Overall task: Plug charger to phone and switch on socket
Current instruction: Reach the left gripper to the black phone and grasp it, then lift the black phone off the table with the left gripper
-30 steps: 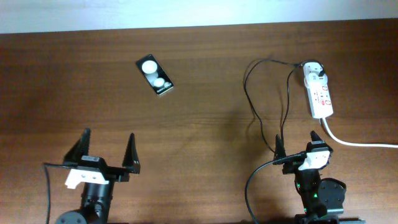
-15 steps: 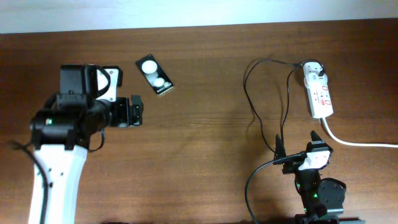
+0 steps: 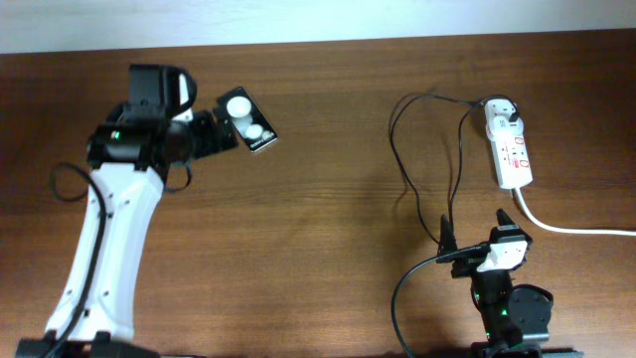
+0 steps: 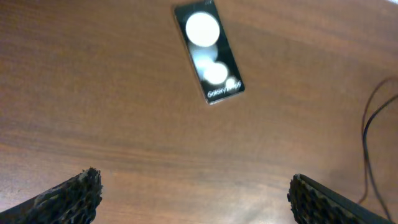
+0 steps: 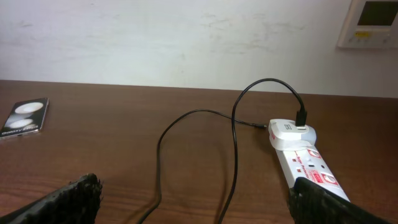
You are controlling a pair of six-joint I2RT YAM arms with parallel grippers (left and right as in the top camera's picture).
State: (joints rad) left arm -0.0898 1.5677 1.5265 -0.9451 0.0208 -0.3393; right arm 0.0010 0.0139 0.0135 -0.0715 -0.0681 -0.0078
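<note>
The phone [image 3: 248,120], a black slab with two white circles, lies flat at the back left; it also shows in the left wrist view [image 4: 208,51] and the right wrist view [image 5: 26,116]. My left gripper [image 3: 211,131] is open and empty, just left of the phone and above the table [image 4: 193,182]. The charger's thin black cable [image 3: 397,149] loops on the table to its white adapter [image 3: 504,119], which sits in the socket [image 3: 514,154]. My right gripper [image 3: 475,227] is open and empty at the front right, with the cable [image 5: 235,149] and socket [image 5: 308,168] ahead of it.
The socket's thick white cord [image 3: 566,229] runs off to the right edge. A pale wall with a white panel [image 5: 372,22] stands behind the table. Bare brown wood lies between the phone and the cable loops.
My left arm has swung from its rest at the front left up to the back left, beside the phone. The right arm, cable and socket have not moved.
</note>
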